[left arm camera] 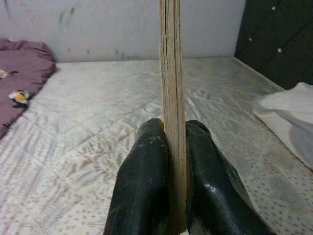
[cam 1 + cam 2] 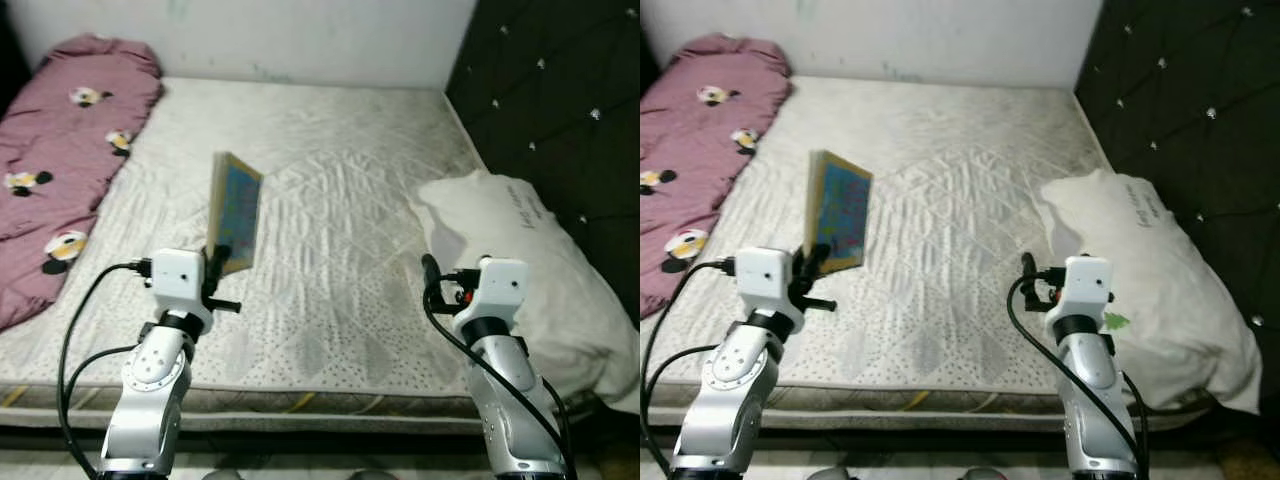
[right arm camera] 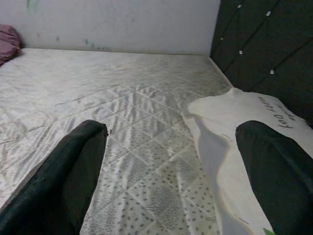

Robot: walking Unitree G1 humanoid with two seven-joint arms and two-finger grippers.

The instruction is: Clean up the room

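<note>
one book, one pillow, one blanket

A thin book with a blue, colourfully printed cover and tan page edges stands upright on edge above the quilted mattress, its lower edge pinched between the left gripper's two black fingers, cover facing toward the white pillow.

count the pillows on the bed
1: a white pillow lies on the mattress by the black headboard, on the robot's right. The mauve bedding on the left could hide another.
</note>
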